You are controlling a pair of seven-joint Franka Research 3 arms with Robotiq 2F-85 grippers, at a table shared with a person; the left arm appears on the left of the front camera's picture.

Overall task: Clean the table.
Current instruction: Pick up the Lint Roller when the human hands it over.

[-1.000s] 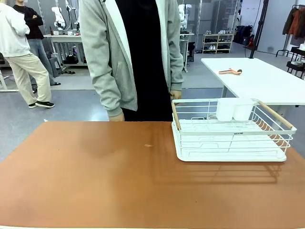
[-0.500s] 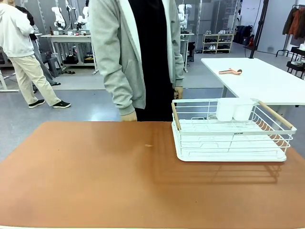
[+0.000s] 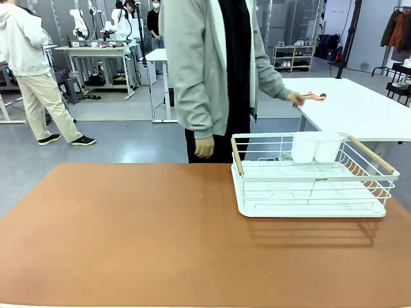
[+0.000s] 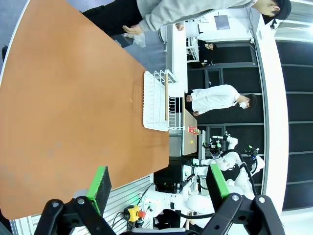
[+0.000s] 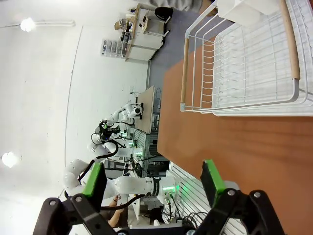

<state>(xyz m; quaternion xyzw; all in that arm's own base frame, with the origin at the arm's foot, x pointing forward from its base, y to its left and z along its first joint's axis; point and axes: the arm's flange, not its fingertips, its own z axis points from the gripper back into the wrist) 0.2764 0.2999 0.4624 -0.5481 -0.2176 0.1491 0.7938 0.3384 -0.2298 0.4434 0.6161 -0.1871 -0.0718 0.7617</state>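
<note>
The table [image 3: 128,237] — terracotta, white rack [image 3: 308,210] on it; grey floor [image 3: 115,138] beyond.

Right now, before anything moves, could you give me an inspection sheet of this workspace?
Surface: brown table, top bare except for the dish rack, no spill seen.
Job's things: the table itself; no cloth seen.
Clutter: white wire dish rack at the robot's far right, white container inside.
Grippers: left end effector open, empty; right end effector open, empty, near the rack.
Cables: none on the table; loose wires beside it.
Surroundings: person at the far side, hand reaching a tool on a white table; other people behind.
</note>
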